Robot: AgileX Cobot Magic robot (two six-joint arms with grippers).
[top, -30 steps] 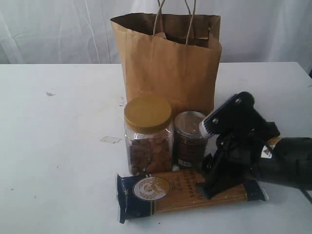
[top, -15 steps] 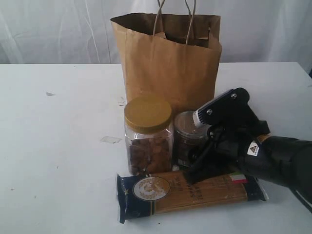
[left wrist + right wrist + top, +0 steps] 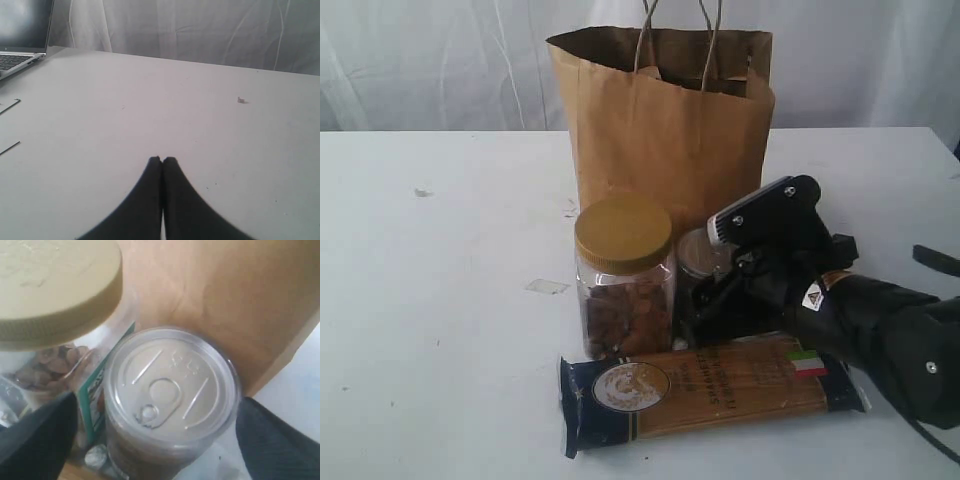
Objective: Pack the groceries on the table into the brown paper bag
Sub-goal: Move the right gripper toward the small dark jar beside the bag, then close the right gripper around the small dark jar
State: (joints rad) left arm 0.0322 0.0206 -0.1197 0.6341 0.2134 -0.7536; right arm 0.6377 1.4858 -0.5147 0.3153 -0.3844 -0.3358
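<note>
Found white table (image 3: 440, 330) spanning the whole lower exterior view. Noted brown paper bag (image 3: 665, 140) standing upright at centre top, mouth open, cord handles raised. Logged right gripper (image 3: 715, 305) reaching in from lower right of frame, jaws spread wide and holding nothing, one finger to each side of the smaller dark jar (image 3: 694, 258), with a gap showing at both in the right wrist view. Recorded long navy-ended spaghetti pack (image 3: 710, 395) lying flat at bottom centre, just in front of both jars. Noted gold-lidded clear jar (image 3: 624, 275) upright at centre, just before the bag, smaller dark jar close at its right; could not confirm contact between the two. Observed left gripper (image 3: 162, 161) in left wrist view, bottom centre, fingertips pressed together above the table, gripping nothing.
</note>
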